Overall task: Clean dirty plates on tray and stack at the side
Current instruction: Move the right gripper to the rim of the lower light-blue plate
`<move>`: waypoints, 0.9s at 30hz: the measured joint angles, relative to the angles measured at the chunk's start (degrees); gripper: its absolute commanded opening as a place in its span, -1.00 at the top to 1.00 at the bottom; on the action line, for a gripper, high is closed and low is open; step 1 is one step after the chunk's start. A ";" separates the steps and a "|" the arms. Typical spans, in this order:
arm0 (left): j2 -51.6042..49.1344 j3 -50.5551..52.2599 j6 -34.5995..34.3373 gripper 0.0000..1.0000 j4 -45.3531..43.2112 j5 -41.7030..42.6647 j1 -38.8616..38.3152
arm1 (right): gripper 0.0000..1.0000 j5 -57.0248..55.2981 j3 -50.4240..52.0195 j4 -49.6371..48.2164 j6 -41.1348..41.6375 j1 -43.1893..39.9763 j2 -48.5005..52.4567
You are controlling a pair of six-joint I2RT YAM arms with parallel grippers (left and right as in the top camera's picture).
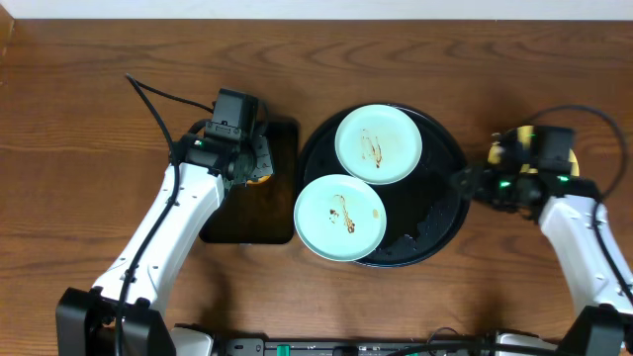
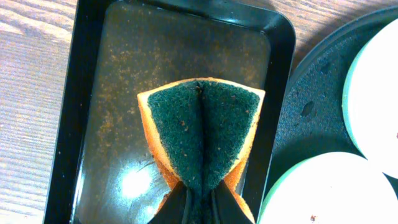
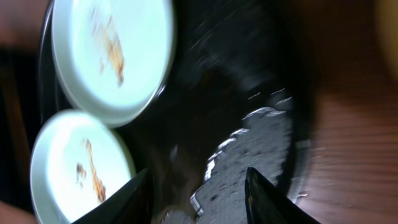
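Two pale mint-blue plates with brown smears lie on the round black tray: one at the back, one at the front left, which overhangs the rim. My left gripper is shut on a folded green-and-orange sponge, held above the rectangular tray. At the round tray's right rim my right gripper is open with nothing between its fingers. The right wrist view shows both plates and wet tray floor. A pale yellow shape shows at that view's corner.
A smaller rectangular black tray with a wet, glossy floor sits just left of the round tray. Bare wooden table surrounds both trays. Cables trail along each arm towards the front of the table.
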State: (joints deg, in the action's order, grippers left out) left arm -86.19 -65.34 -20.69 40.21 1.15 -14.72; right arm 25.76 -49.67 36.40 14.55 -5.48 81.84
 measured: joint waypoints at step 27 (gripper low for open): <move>0.00 0.90 0.00 0.85 -0.61 6.03 -13.05 | 0.80 -1.62 0.00 -4.61 2.93 23.69 15.47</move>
State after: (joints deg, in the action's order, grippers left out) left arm -86.19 -64.45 -20.69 39.59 7.18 -27.77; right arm 24.14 -49.67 31.79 17.47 18.22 97.32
